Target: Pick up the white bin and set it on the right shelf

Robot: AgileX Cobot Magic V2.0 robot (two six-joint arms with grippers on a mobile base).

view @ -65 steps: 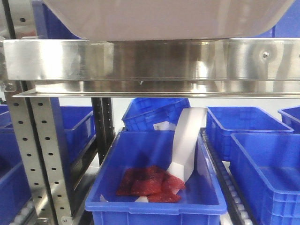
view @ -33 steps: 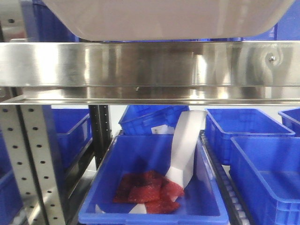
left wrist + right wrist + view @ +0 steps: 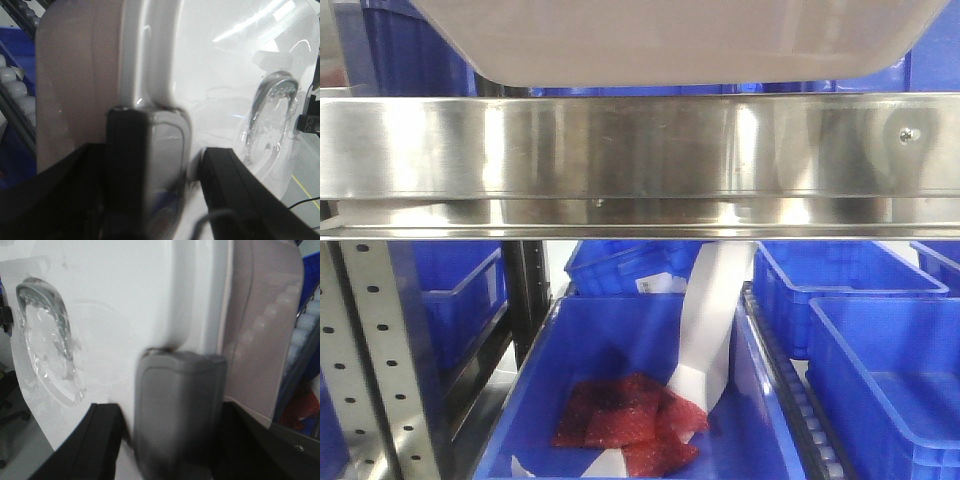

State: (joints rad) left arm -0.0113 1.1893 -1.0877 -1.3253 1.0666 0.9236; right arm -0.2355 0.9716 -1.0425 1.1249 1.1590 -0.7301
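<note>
The left gripper (image 3: 192, 161) and the right gripper (image 3: 220, 410) are each clamping the rim of the white bin (image 3: 670, 40) from opposite ends. The bin is hanging between them, just above the front rail of the right shelf (image 3: 640, 150), seemingly not yet resting there.

Holds the bin (image 3: 210, 75) by its rim with both grippers. On the left gripper (image 3: 192, 155), sets the grey-padded finger (image 3: 150, 165) over the rim's edge and the bare black finger (image 3: 235, 190) against the lid side, jaws close together with only a narrow gap. Mirrors this with the right gripper (image 3: 142, 395) on the opposite rim: grey-padded finger (image 3: 180, 405) across the edge, black finger (image 3: 102, 440) on the lid side. Shows all fingers blurred, upright and very near the wrist cameras.
</note>
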